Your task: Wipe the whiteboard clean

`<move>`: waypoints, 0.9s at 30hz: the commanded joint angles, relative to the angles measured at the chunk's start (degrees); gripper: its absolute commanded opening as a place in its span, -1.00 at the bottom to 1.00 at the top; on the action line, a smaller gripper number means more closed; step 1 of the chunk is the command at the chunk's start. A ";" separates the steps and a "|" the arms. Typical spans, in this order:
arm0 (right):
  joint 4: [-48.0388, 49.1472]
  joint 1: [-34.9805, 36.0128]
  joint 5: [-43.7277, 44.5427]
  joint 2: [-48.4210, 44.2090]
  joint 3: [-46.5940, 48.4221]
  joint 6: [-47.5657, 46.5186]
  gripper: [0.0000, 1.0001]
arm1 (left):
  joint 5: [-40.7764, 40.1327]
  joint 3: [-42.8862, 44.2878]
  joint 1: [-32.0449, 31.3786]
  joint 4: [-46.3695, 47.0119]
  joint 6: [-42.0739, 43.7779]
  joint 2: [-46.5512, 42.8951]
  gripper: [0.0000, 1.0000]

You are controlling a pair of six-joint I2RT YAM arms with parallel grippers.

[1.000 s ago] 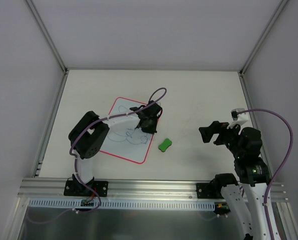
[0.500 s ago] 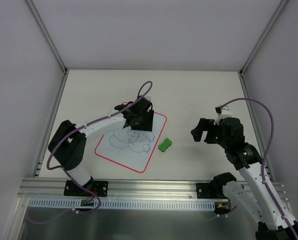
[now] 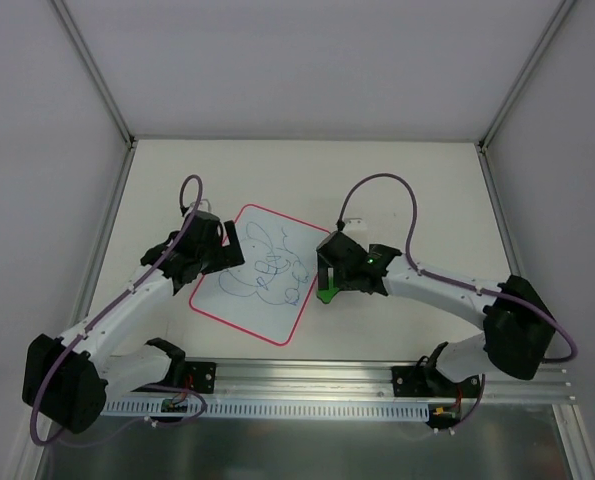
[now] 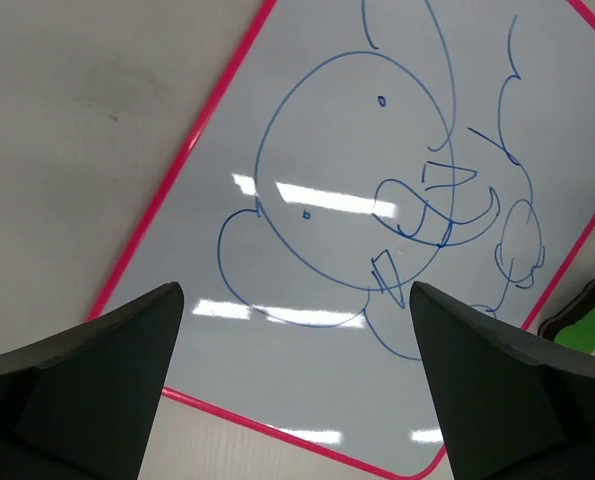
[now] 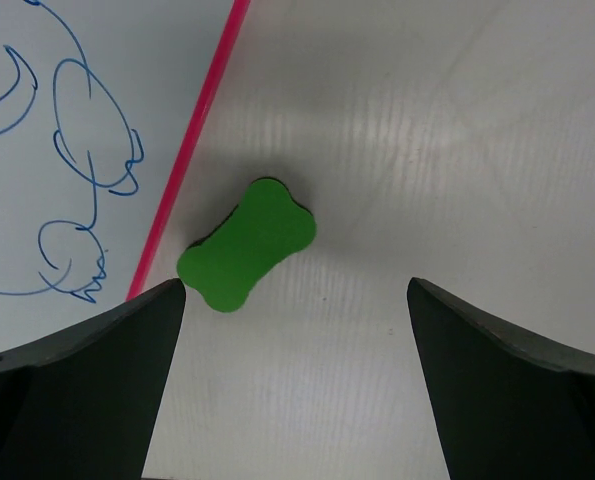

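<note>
None of the blue scribbles [image 4: 377, 200] are off your whiteboard [image 3: 239, 290] yet: right gripper [image 5: 295, 292] hangs wide apart over the green eraser [image 5: 247, 243], left gripper [image 4: 297, 296] spread above the board.

The left arm [image 3: 117, 305] and right arm [image 3: 442, 288] are white tubes with bulky black joints (bases black too). A purple cable [image 3: 382, 178] loops from each, and the fingers [image 4: 87, 390] are matte black wedges.

Left hand [image 3: 229, 243] open, arm extended forward; right hand [image 3: 328, 279] open, arm bent leftward
</note>
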 commanded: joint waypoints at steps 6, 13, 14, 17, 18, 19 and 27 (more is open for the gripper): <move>0.03 1.56 7.43 10.36 7.63 15.06 0.82 | -5.39 -6.96 0.58 -0.58 -6.20 -6.49 0.97; 0.11 1.65 5.67 13.35 6.05 24.20 0.54 | -4.42 -5.91 0.58 -0.41 -6.03 -4.91 0.98; 0.29 1.65 5.67 13.44 5.79 25.60 0.50 | -4.42 -5.91 0.49 -0.41 -6.12 -4.74 0.97; 0.91 1.65 5.94 13.97 5.26 26.40 0.39 | -3.98 -6.00 0.58 -0.32 -6.21 -4.47 0.97; 1.08 1.65 5.94 14.15 5.34 26.75 0.33 | -3.98 -6.17 0.49 -0.32 -6.21 -4.47 0.97; 1.08 1.65 5.85 14.23 5.08 27.19 0.31 | -3.98 -6.17 0.49 -0.32 -6.12 -4.38 0.98; 2.57 1.56 4.53 15.38 3.15 29.48 0.23 | -4.60 -6.52 0.58 -0.32 -6.73 -4.21 0.98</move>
